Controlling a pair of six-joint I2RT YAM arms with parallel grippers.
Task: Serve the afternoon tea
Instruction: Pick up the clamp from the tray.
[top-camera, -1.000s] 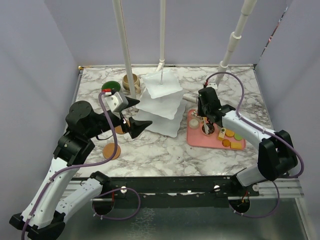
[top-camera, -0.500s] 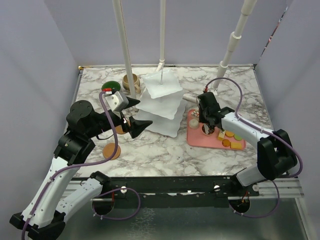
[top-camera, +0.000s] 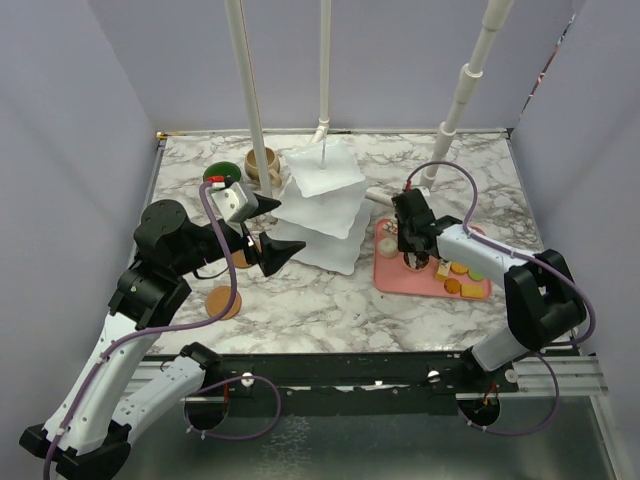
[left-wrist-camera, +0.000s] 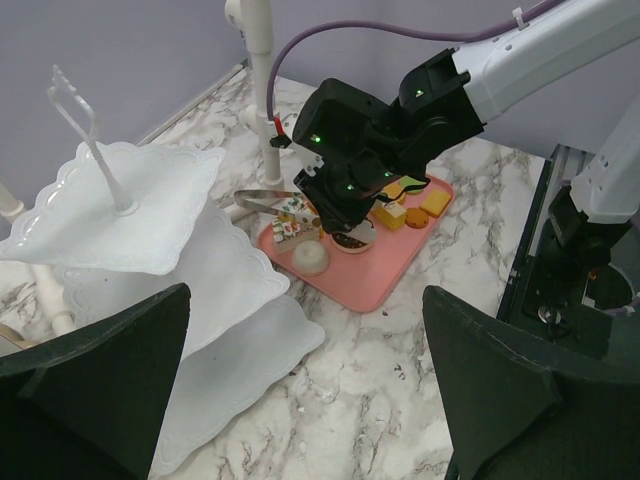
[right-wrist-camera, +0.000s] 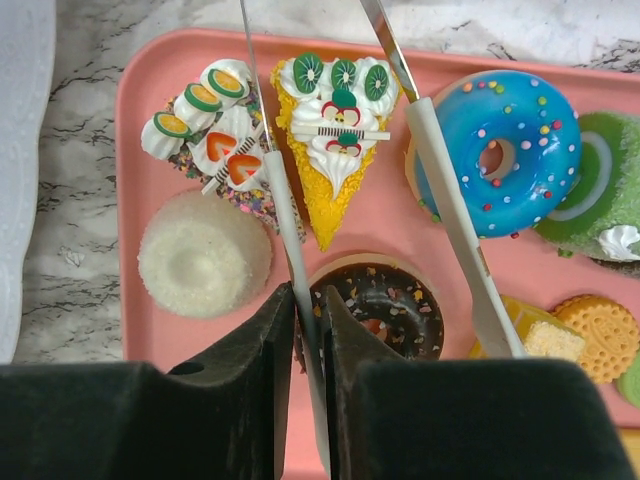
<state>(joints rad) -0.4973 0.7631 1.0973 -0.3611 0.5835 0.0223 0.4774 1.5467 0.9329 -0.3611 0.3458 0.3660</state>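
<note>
My right gripper (right-wrist-camera: 308, 295) is shut on one arm of the metal tongs (right-wrist-camera: 285, 215). The other tong arm (right-wrist-camera: 450, 210) stands free to the right. Between the arms lies a yellow wedge cake (right-wrist-camera: 335, 140), with a chocolate doughnut (right-wrist-camera: 385, 310) below it. A white sugared round (right-wrist-camera: 205, 255) and a blue doughnut (right-wrist-camera: 500, 145) lie beside them, all on the pink tray (top-camera: 400, 278). The white tiered stand (top-camera: 320, 205) is mid-table. My left gripper (top-camera: 280, 228) hangs open and holds nothing beside the stand's left edge.
A green bowl (top-camera: 222, 174) and a beige mug (top-camera: 262, 163) stand at the back left behind a white pole (top-camera: 250, 110). One brown coaster (top-camera: 224, 300) lies at the front left. More biscuits (right-wrist-camera: 600, 335) fill the tray's right end.
The right gripper's jaws have closed in on the tong arm and the wrist has shifted lower over the tray. The left arm has not moved.
</note>
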